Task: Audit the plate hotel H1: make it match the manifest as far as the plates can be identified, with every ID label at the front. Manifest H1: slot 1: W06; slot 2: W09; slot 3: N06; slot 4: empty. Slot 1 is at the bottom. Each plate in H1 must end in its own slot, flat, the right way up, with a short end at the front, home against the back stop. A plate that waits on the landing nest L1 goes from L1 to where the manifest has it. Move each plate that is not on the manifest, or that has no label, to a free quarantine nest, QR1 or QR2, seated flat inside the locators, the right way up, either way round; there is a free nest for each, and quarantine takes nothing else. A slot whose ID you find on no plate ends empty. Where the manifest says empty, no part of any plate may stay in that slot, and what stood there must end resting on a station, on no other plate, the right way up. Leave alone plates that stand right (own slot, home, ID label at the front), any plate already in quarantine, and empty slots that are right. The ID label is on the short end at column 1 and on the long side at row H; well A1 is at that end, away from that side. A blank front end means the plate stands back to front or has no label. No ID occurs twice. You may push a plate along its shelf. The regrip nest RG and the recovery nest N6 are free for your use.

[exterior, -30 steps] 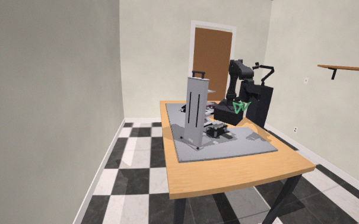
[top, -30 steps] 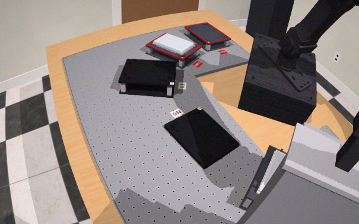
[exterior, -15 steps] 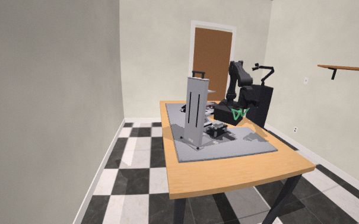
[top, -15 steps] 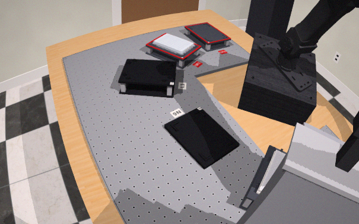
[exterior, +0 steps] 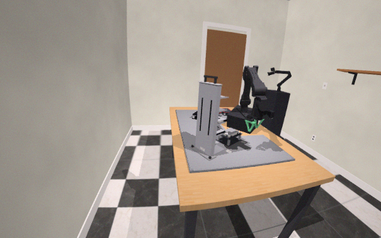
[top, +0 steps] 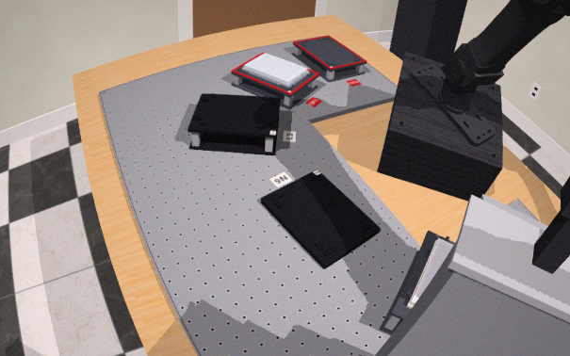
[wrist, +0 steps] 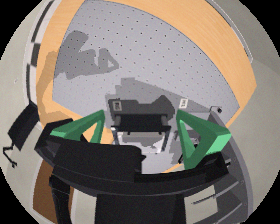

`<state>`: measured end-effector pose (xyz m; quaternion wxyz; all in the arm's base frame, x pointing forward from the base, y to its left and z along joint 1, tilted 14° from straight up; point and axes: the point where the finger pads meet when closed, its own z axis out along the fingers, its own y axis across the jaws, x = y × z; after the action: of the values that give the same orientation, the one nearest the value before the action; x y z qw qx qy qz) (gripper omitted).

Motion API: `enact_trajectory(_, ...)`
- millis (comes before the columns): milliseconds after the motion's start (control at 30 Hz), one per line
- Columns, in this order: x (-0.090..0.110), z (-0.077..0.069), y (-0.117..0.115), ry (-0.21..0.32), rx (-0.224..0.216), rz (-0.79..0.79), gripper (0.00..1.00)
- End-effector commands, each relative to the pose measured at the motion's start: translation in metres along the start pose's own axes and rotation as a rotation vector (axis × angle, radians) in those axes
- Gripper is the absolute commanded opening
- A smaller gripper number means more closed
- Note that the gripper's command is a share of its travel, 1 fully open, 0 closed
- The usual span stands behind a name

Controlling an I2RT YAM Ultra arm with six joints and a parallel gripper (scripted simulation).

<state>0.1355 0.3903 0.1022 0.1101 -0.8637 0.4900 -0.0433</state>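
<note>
Currently the pincer [wrist: 138, 137] hangs with its green fingers fully apart, empty, off to one side of a raised black stand [wrist: 140, 121] on the desk [wrist: 91, 3].

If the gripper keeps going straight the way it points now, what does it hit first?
Probably the raised dark nest framed between the open gripper's green fingers in the wrist view. Depth is unclear, so the grey perforated mat around it might come first.

Wooden table [top: 105, 155], grey perforated board [top: 194, 226] on it, black arm pedestal [top: 439, 151] beside
</note>
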Motion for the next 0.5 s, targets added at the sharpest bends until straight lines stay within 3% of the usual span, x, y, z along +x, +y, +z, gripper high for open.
enact_trajectory(0, -0.0102, -0.0092, -0.01, -0.045, 0.03, 0.003, 1.0)
enact_trajectory(100, -0.0038, -0.005, -0.0029, -0.02, 0.011, 0.001, 1.0)
enact_trajectory(467, -0.0038, -0.005, -0.0029, -0.02, 0.011, 0.001, 1.0)
